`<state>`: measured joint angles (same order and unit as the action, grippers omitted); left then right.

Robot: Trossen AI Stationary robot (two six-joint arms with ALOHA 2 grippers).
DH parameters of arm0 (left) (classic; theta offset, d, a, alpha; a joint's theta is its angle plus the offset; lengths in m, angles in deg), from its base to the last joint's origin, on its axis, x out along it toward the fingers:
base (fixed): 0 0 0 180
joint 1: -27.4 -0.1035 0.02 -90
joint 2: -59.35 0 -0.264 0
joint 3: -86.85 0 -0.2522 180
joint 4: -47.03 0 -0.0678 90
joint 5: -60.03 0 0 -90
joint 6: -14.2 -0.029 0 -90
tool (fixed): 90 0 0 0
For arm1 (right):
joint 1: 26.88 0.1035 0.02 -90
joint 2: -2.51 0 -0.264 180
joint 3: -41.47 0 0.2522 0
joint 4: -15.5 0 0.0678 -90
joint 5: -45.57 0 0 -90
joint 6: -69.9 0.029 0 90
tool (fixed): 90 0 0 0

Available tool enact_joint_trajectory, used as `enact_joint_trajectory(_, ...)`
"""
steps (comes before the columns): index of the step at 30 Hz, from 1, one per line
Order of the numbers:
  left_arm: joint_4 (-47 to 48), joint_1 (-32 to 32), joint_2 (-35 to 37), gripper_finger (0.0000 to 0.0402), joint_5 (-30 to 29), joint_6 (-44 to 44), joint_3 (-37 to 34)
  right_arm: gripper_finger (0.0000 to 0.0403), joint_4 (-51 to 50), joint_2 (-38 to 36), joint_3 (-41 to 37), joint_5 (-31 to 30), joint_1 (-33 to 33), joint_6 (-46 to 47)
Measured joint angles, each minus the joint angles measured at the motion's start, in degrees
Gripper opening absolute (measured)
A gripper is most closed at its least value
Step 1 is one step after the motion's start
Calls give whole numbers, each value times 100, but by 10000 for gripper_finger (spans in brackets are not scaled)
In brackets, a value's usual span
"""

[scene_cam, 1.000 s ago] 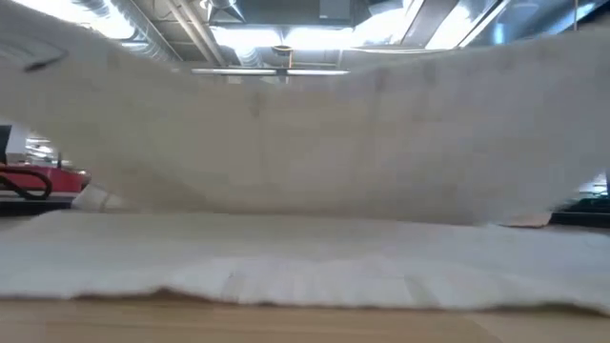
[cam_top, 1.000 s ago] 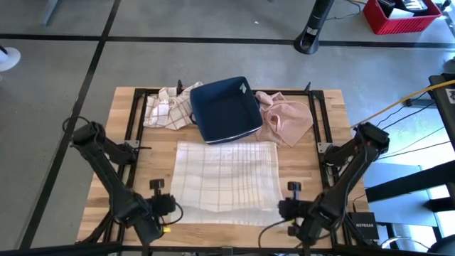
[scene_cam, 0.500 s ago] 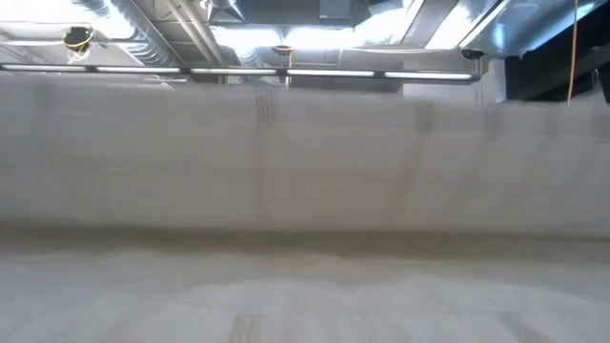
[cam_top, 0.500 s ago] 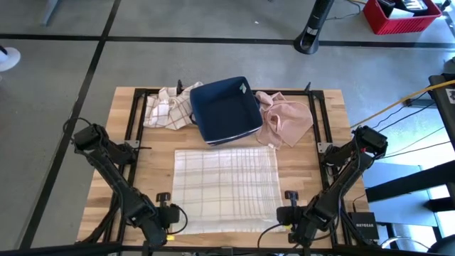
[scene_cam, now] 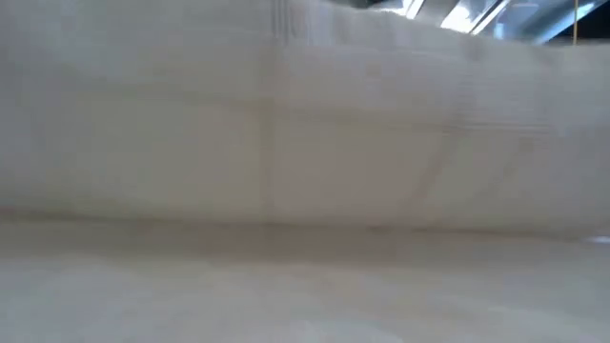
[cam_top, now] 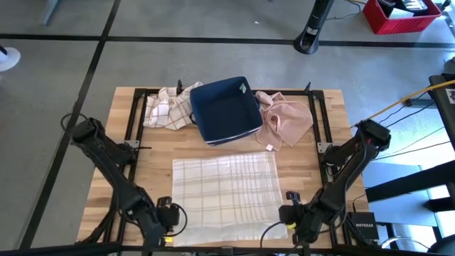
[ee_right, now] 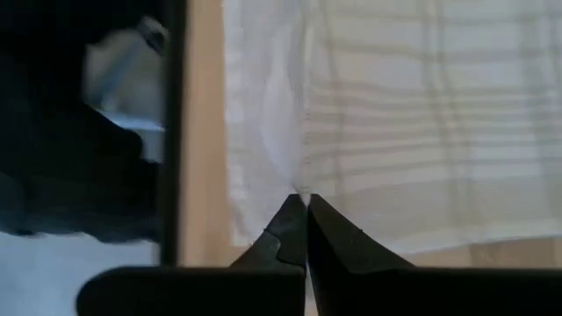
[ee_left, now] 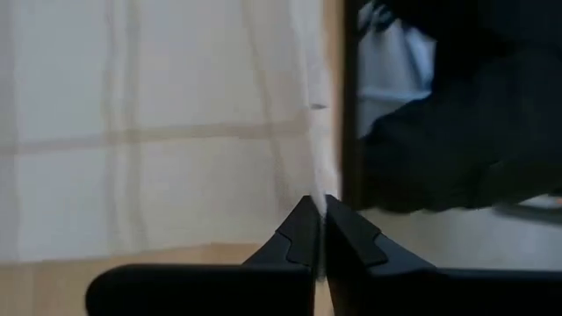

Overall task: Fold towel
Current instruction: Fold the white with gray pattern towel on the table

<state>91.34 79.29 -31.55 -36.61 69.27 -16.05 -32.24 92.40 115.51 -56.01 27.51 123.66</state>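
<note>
blue bin (cam_top: 226,108): contents not visible | towel (cam_top: 226,195): near edge held up by both grippers

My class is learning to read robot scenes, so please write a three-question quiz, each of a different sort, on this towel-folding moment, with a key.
1. True or false: the left gripper and right gripper are each shut on a near corner of the checked towel.
2. What lies right of the navy bin in the overhead view? A) pink cloth B) red crate C) white bowl
3. Fill in: left of the bin lies a crumpled ______ cloth.

Key: 1 true; 2 A, the pink cloth; 3 plaid.
</note>
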Motion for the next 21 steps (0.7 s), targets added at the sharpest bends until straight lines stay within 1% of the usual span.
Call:
enact_joint_trajectory(3, -319, 149, 95, 1, -102, -7, 35, 3, 200, -127, 15, 75, 131, 30)
enact_joint_trajectory(4, -354, 201, 62, 1, -102, 15, 35, 3, 225, -103, 13, 189, 200, 63)
enact_joint_trajectory(8, -506, 323, -215, 1, -139, 145, -3, 3, 405, 164, 5, 499, 347, 143)
enact_joint_trajectory(12, -818, 320, -530, 3, -113, 87, -22, 3, 422, 430, 0, 514, 371, 156)
enact_joint_trajectory(14, -775, 312, -650, 4, -104, 166, -22, 5, 413, 534, 0, 514, 371, 303)
enact_joint_trajectory(17, -653, 305, -745, 9, -120, 320, -24, 18, 378, 605, -3, 514, 369, 532)
enact_joint_trajectory(21, -617, 318, -725, 28, -59, 457, -24, 55, 349, 605, -5, 590, 378, 626)
